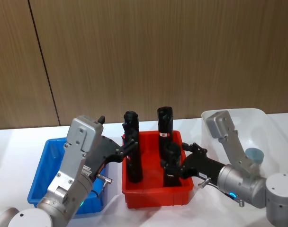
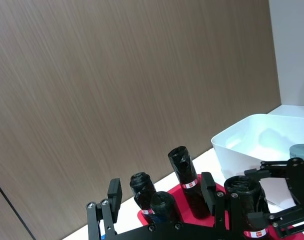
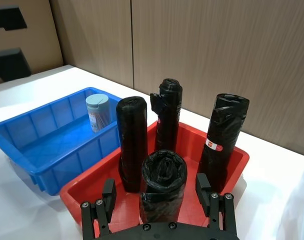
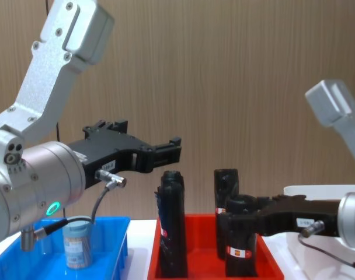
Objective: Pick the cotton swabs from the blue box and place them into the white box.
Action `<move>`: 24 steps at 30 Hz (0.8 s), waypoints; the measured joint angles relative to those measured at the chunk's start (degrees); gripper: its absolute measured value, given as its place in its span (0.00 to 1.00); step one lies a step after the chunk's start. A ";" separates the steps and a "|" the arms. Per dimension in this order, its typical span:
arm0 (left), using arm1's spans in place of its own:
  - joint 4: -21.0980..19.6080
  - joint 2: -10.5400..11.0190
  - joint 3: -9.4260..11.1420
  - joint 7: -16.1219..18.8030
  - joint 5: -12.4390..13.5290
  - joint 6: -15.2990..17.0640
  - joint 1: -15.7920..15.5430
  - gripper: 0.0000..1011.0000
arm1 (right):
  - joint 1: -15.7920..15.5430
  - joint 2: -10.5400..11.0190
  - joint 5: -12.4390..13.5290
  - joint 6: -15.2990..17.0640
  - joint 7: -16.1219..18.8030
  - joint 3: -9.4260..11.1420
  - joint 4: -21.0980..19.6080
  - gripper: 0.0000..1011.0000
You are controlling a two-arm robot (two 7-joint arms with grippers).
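Observation:
One cotton swabs jar (image 3: 98,112) stands in the blue box (image 3: 42,145), seen also in the chest view as a jar (image 4: 77,245) in the blue box (image 4: 110,232). Another jar (image 1: 253,155) sits inside the white box (image 1: 238,116) on the right. My left gripper (image 1: 129,143) hangs open and empty over the gap between the blue box (image 1: 48,156) and the red bin, well above the jar. My right gripper (image 1: 176,165) is open over the red bin, a black roll (image 3: 163,182) standing between its fingers (image 3: 108,192) without contact.
A red bin (image 1: 156,196) stands between the two boxes and holds several tall black rolls (image 1: 164,120) with red-white labels. A wood-panelled wall rises close behind the white table (image 1: 16,142).

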 joint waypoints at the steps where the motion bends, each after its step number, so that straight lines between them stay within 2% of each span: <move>1: 0.00 0.00 0.00 0.00 0.00 0.00 0.00 0.99 | 0.22 -0.11 -0.13 -0.05 0.06 -0.07 0.32 0.99; 6: 0.00 0.00 0.00 0.00 0.00 0.00 0.00 0.99 | 1.70 -0.98 -0.88 -0.43 0.15 -0.48 2.61 0.99; 10: 0.00 0.00 0.00 0.00 0.00 0.00 0.00 0.99 | 2.66 -1.50 -1.31 -0.69 0.15 -0.72 4.11 0.91; 16: 0.00 0.00 0.00 0.00 0.00 0.00 0.00 0.99 | 3.66 -2.05 -1.51 -1.06 0.15 -0.98 5.68 0.74; 17: 0.00 0.00 0.00 0.00 0.00 0.00 0.00 0.99 | 3.72 -2.09 -1.53 -1.11 0.14 -1.01 5.84 0.68; 20: 0.00 0.00 0.00 0.00 0.00 0.00 0.00 0.99 | 3.95 -2.21 -1.56 -1.26 0.13 -1.08 6.17 0.62; 24: 0.00 0.00 0.00 0.00 0.00 0.00 0.00 0.99 | 4.06 -2.26 -1.58 -1.40 0.11 -1.18 6.23 0.48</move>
